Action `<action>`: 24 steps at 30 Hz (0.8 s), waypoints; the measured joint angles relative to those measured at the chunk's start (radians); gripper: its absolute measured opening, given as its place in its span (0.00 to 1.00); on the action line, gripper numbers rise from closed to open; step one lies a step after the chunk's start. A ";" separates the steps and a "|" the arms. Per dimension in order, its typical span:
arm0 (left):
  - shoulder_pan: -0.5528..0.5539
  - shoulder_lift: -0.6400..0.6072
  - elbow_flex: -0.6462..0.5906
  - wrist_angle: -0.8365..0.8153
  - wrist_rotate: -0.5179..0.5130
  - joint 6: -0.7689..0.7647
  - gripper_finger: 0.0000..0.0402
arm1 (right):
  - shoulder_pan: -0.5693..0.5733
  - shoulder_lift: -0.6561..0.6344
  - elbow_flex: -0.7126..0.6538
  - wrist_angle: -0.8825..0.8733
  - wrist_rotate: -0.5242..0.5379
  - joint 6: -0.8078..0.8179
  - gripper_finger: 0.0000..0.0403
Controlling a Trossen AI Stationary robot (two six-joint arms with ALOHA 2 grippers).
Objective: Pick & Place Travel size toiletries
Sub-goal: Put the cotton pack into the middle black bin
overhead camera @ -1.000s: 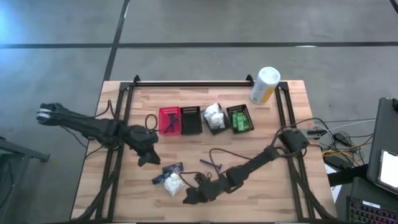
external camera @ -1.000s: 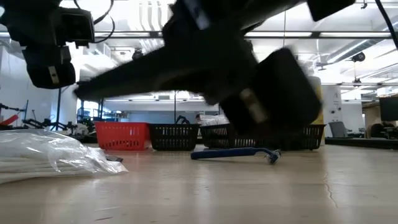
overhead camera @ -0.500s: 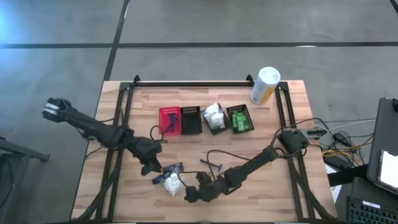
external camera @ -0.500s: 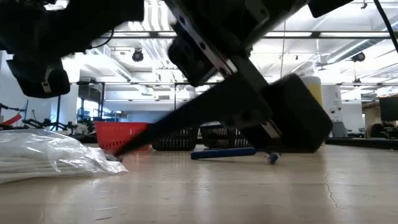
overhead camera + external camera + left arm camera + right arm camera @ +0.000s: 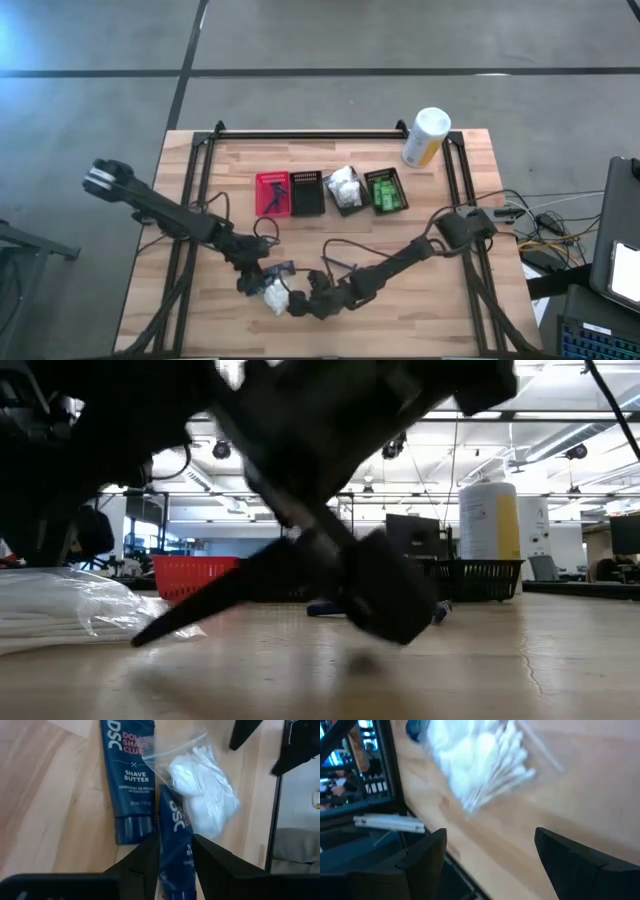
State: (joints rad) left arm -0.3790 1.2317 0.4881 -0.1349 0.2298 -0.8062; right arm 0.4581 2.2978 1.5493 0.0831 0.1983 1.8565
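Observation:
Two dark blue shave-butter tubes lie side by side on the wood near the table's near edge: both free (image 5: 127,785), the second below my left gripper's (image 5: 176,839) fingers. In the high view the tubes (image 5: 278,269) lie just right of my left gripper (image 5: 256,283). A clear bag of white cotton swabs (image 5: 200,795) (image 5: 485,770) (image 5: 272,297) lies flat beside them. My right gripper (image 5: 490,835) (image 5: 292,304) is open, with the bag just ahead of its fingers and untouched. My left gripper is part open and empty, still above the second tube. The fingers (image 5: 147,862) come slanting down from above and hover over the tube. The tube lies flat on the table, its far end against the swab bag.
A row of small baskets stands mid-table: red (image 5: 272,192), black (image 5: 307,192), one with white bundles (image 5: 345,187), one with green packets (image 5: 385,190). A white-and-yellow canister (image 5: 425,137) stands at the far right. A blue razor (image 5: 340,262) lies right of the tubes.
My left gripper has moved toward the table's near edge and right, down toward the tubes. My right gripper has shifted left toward the swab bag and tipped its fingers down toward the table. Tubes, bag and razor have stayed where they were.

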 joint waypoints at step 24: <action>-0.027 0.114 0.055 0.089 0.031 -0.012 0.30 | -0.051 0.030 0.044 -0.055 0.100 -0.032 0.68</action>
State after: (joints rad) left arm -0.4059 1.3453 0.5430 -0.0461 0.2611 -0.8179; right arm 0.4067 2.3276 1.5936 0.0277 0.2981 1.8247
